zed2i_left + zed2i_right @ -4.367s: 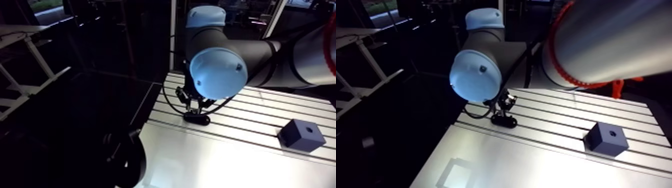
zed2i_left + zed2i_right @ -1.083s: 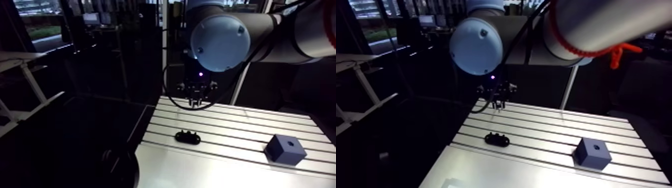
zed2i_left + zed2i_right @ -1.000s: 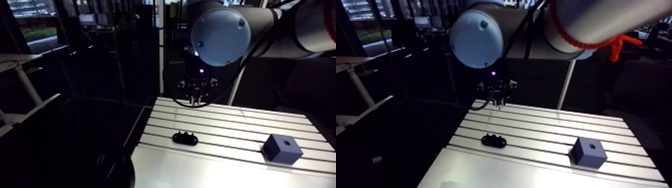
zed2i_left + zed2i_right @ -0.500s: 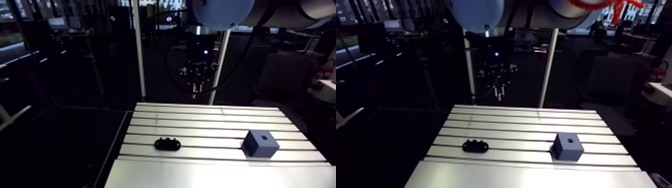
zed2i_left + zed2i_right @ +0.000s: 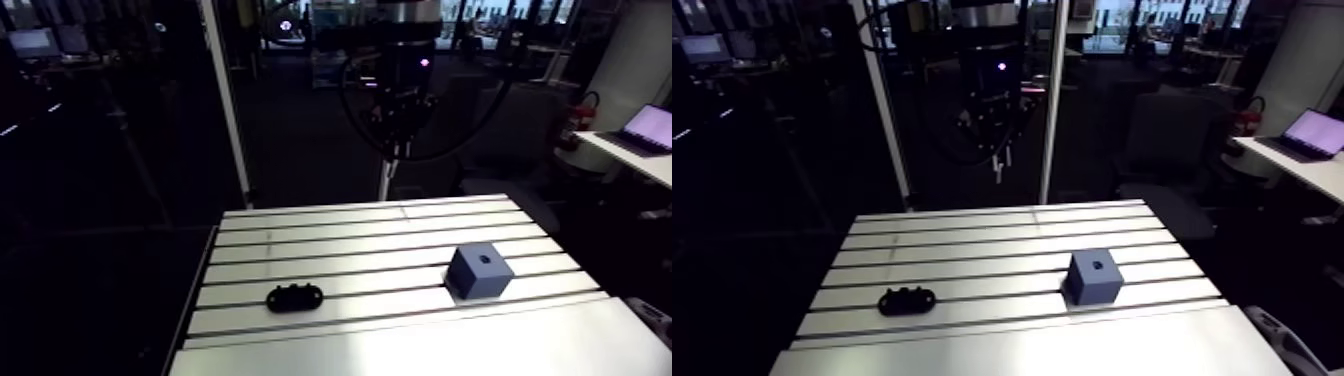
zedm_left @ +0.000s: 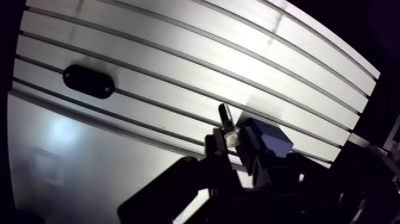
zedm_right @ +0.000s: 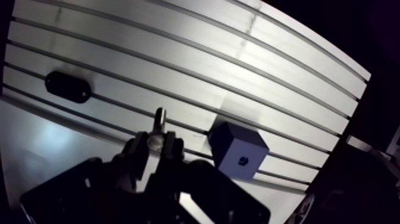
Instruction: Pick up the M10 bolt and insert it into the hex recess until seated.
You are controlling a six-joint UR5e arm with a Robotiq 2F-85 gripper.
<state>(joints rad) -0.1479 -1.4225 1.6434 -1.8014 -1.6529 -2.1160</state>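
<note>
Pincer [image 6: 232,140] observed clenched on the M10 bolt [image 6: 225,117]. In the wrist view the two fingers [image 7: 138,150] press the bolt's pale head end between them. The dark shank projects ahead of the fingertips toward the table [image 5: 330,238].

Arm view: the pincer hangs at upper centre of the frame, high above the table, touching nothing on it. The bolt shows there only as a small pale sliver below the fingers, so its detail cannot be read from that view.

Blue-grey block [image 5: 478,273] stands on the right half of the table, right of frame centre, resting flat across the slots. A small dark hole [image 5: 484,259] shows in its top face; the shape of the hole cannot be told. In the wrist view the block lies just beside the pincer and below it, partly covered by one finger in the left eye. The bolt is well apart from the hole and is not in it.

Black oval piece [image 5: 295,296] lies flat on the left half of the table, lower left of centre in the arm view. It is well apart from the block and from the pincer.
</note>
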